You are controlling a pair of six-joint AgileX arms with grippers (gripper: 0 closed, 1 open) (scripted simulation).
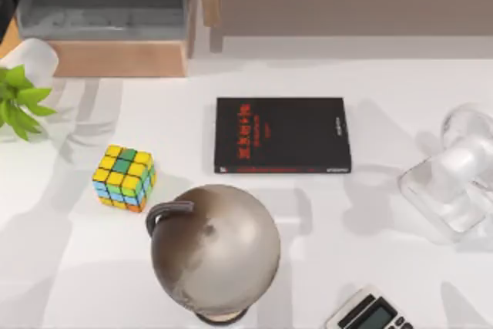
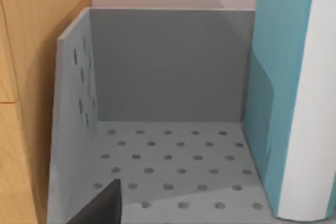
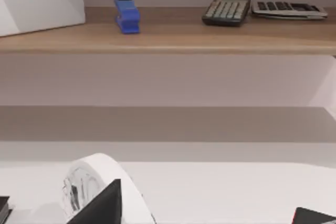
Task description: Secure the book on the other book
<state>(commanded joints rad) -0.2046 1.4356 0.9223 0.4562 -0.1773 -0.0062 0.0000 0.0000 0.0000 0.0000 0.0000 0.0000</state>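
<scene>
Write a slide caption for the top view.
Black book lies flat mid-table, with a Rubik's cube and globe nearby.

Two books: one black [image 1: 282, 135], one teal [image 2: 273, 103]; one cube [image 1: 124, 178], one globe [image 1: 214, 250].

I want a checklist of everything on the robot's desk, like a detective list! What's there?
Surface: white table, bare around the black book.
Job's things: black book lies flat mid-table; light blue book stands upright in the grey perforated bin, not yet on the black book.
Clutter: puzzle cube, globe, plant, calculator, clear fan.
Grippers: left gripper inside the bin; right gripper high over the table.
Cables: nothing seen.
Surroundings: wooden shelf with blue stapler.
</scene>
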